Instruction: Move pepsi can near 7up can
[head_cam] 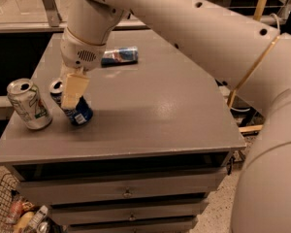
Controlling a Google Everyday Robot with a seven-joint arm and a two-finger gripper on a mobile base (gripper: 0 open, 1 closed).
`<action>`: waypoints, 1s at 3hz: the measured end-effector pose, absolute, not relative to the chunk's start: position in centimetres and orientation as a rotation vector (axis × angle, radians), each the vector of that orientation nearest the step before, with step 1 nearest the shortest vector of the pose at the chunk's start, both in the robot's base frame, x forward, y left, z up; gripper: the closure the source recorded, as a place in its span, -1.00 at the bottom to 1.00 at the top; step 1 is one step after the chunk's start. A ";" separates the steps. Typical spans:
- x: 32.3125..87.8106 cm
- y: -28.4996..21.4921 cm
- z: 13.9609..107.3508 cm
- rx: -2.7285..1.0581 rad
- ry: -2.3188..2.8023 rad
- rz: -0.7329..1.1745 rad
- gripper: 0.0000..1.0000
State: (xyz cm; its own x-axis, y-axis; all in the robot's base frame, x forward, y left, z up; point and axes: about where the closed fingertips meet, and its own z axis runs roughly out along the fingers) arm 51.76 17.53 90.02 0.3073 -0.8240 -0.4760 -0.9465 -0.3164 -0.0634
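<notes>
Pepsi can (81, 114) tilts, gripped between the jaws, just beside the 7up can (30, 106).

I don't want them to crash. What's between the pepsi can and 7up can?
Just bare table, in the camera view. The gripper holds the pepsi can beside the 7up can.
</notes>
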 end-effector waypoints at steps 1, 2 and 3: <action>51.8 17.6 90.1 -2.249 1.591 0.517 1.00; 51.5 18.5 90.5 -2.264 1.571 0.545 1.00; 51.3 18.9 91.6 -2.264 1.545 0.551 1.00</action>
State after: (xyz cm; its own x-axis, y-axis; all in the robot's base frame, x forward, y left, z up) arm 51.32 18.92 91.58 0.3321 -0.8016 -0.4972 -0.9353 -0.3482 -0.0633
